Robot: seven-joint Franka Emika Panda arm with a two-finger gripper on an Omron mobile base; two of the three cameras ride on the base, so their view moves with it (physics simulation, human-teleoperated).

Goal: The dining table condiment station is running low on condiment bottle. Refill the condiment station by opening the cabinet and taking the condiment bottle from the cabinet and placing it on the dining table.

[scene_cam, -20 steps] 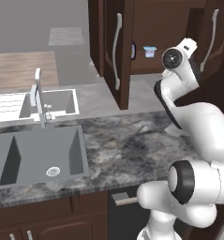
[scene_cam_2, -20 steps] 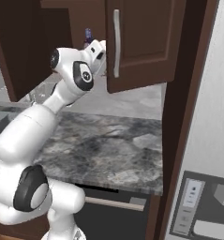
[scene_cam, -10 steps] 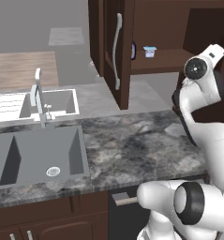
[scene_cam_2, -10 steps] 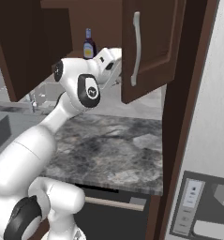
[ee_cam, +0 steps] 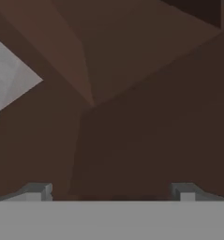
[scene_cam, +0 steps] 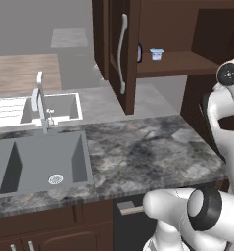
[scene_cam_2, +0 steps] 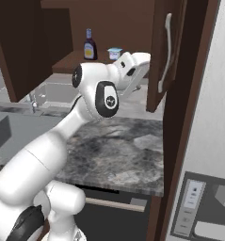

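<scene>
The cabinet stands open, with both dark doors swung out. On its shelf the condiment bottle stands upright, dark with a pale label. In the left base view the left door's edge half hides the bottle. My gripper is open, its fingertips wide apart with nothing between them, facing brown wood at close range. In the right base view my hand hovers just left of the open right door, to the right of the bottle and lower than it. The dining table is out of view.
A small white cup sits on the shelf right of the bottle. Below lies a marbled stone counter with a sink and faucet to the left. A tall dark panel borders the right side.
The right cabinet door has swung further open to the right, and my hand has moved right along with it. The bottle on the shelf now shows in the right base view.
</scene>
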